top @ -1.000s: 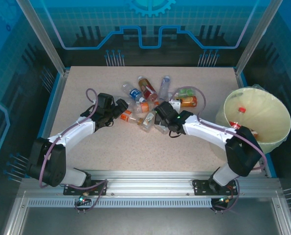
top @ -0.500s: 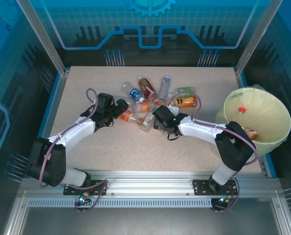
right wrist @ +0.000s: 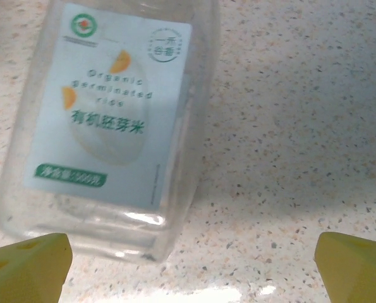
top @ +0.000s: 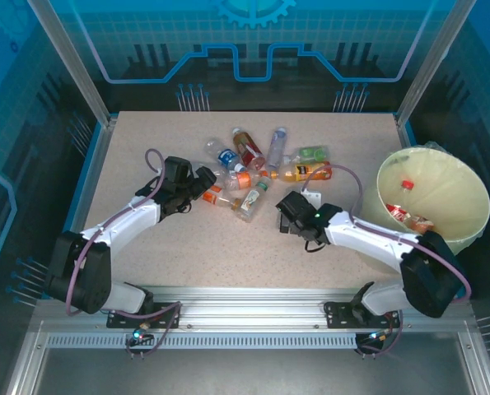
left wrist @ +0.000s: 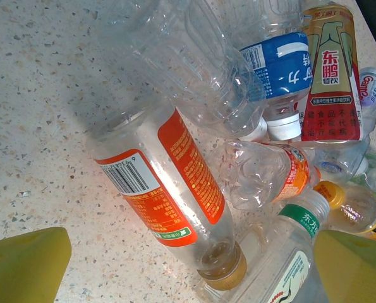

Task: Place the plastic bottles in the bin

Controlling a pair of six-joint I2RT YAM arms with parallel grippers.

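Right pincer has drawn back from the plastic bottles — wide open, empty; left pincer unmoved, likewise open.

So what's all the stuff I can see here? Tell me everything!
plastic bottles: roughly ten, clear with red, orange, blue or green labels, piled mid-table
square bottle: one, clear with a white-and-green label, lying in front of the right end effector
binned bottles: two showing, one red-capped and one red-labelled, inside the bin
bin: one, pale yellow-green, at the table's right side
table: one, speckled beige
enclosure: one, blue panels, behind the table
left arm: one, white and black, reaching the pile's left side
right arm: one, white and black, near the pile's right side
left end effector: one, yellow-tipped, open
right end effector: one, yellow-tipped, open
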